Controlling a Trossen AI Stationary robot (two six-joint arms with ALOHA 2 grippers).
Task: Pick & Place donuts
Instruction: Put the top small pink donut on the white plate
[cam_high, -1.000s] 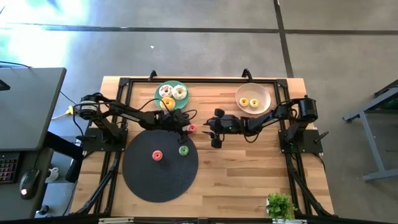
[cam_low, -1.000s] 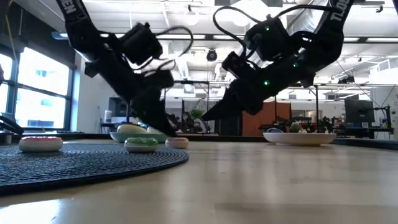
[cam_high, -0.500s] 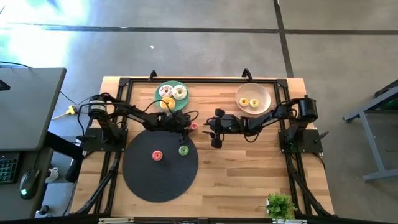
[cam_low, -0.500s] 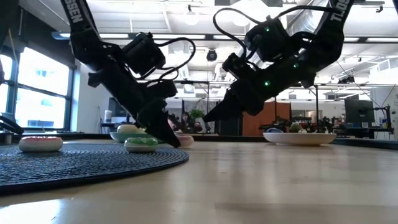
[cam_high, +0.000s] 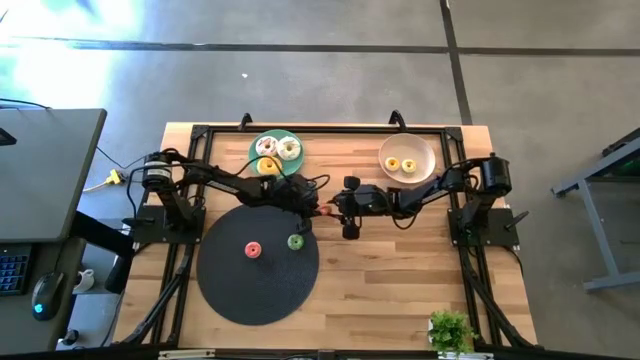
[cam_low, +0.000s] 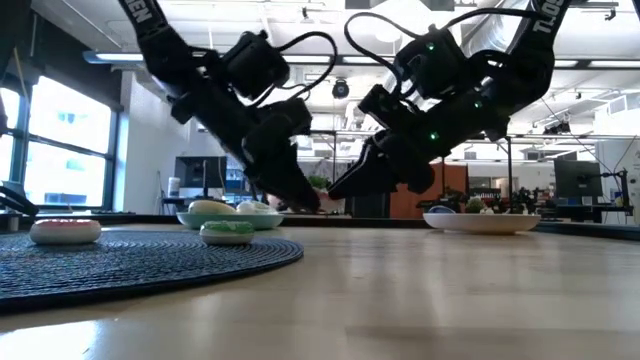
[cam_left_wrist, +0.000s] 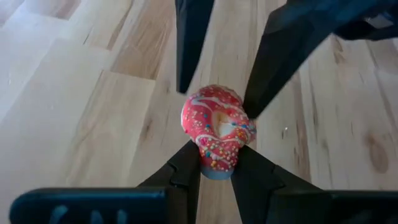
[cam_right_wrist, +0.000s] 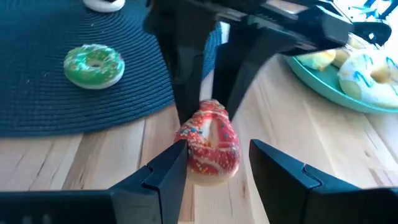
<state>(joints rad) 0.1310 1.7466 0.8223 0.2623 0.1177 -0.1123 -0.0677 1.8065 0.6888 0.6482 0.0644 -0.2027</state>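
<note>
Both arms reached toward the middle of the wooden table (cam_high: 400, 270), their tips meeting just beyond the far right edge of the black round mat (cam_high: 240, 285). The left gripper (cam_left_wrist: 215, 169) was clamped on a red sprinkled donut (cam_left_wrist: 217, 132), squeezing it between its two fingers and holding it clear of the tabletop. The right gripper (cam_right_wrist: 214, 163) came in from the opposite side with its fingers spread on either side of the same donut; one finger seemed to touch it, though that was hard to judge. In the low view both forearms sloped steeply downward to that meeting point. A green donut (cam_high: 295, 241) and a pink donut (cam_high: 253, 250) lay on the mat, frosted donuts sat on the green plate (cam_high: 258, 160), and two yellow donuts (cam_high: 400, 165) rested on the beige plate (cam_high: 424, 150).
</note>
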